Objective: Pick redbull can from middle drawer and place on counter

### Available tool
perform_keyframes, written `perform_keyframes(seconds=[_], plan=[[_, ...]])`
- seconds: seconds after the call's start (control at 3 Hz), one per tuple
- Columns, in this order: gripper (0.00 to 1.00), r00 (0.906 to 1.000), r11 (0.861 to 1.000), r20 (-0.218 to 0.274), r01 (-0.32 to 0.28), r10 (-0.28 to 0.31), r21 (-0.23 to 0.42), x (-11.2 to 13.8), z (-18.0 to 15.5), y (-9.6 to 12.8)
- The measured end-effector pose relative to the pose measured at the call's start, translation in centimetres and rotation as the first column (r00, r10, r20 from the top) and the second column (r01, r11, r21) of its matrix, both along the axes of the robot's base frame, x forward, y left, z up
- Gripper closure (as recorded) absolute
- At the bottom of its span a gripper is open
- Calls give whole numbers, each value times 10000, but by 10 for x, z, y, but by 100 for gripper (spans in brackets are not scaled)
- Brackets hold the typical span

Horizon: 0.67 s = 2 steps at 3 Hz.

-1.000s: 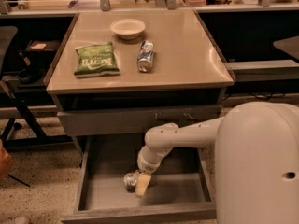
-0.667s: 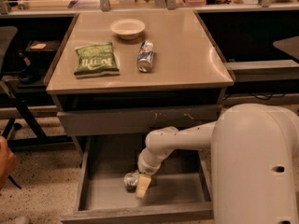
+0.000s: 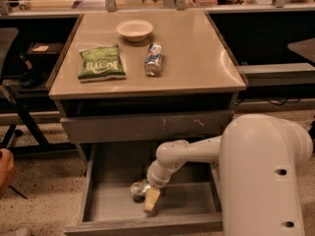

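Up on the worktop [image 3: 197, 58] I see a green chip bag [image 3: 101, 63] and a blue-and-silver can [image 3: 153, 59]. Below, the middle drawer [image 3: 108, 203] stands pulled out, its left wall well apart from the redbull can [image 3: 138, 189], which lies on the drawer floor left of centre. My claw [image 3: 151, 199] sits against the can's right side; it is not grasping it yet. Bare grey floor shows on either side, the front edge is near the claw, and the white arm [image 3: 192, 154] reaches in from the right.

end effector [image 3: 151, 202] inside middle drawer [image 3: 109, 203] beside redbull can [image 3: 138, 189], scratched drawer front [image 3: 123, 127] overhead
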<state>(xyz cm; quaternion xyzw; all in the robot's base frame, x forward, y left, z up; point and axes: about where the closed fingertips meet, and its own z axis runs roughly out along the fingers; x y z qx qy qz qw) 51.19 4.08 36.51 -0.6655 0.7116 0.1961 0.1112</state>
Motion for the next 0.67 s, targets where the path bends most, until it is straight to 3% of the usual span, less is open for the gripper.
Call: perform_keyframes(seconds=[0.33, 0.67], plan=[[16, 10000, 10000, -17, 1, 0, 7, 0, -1, 0], [40, 10000, 10000, -17, 0, 0, 7, 0, -1, 0]])
